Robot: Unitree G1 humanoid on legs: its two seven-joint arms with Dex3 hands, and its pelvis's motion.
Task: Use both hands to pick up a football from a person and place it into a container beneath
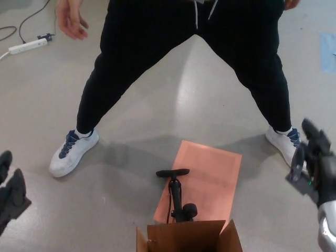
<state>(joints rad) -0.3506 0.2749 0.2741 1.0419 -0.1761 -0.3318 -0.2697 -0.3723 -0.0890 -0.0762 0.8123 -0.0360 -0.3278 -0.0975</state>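
No football shows in the head view. The cardboard box (184,231) stands at the bottom edge with its flaps up, and its inside is cut off by the picture's edge. My left hand (10,195) sits at the far left edge, fingers apart, holding nothing. My right hand (314,164) is at the far right, near the person's shoe (283,143), also open and empty. Both hands are well away from the box.
A person stands opposite with legs wide apart, one hand (71,20) at the top left. A black floor pump (176,195) stands on an orange mat (210,178) just behind the box. A power strip (25,47) with cable lies on the floor at the far left.
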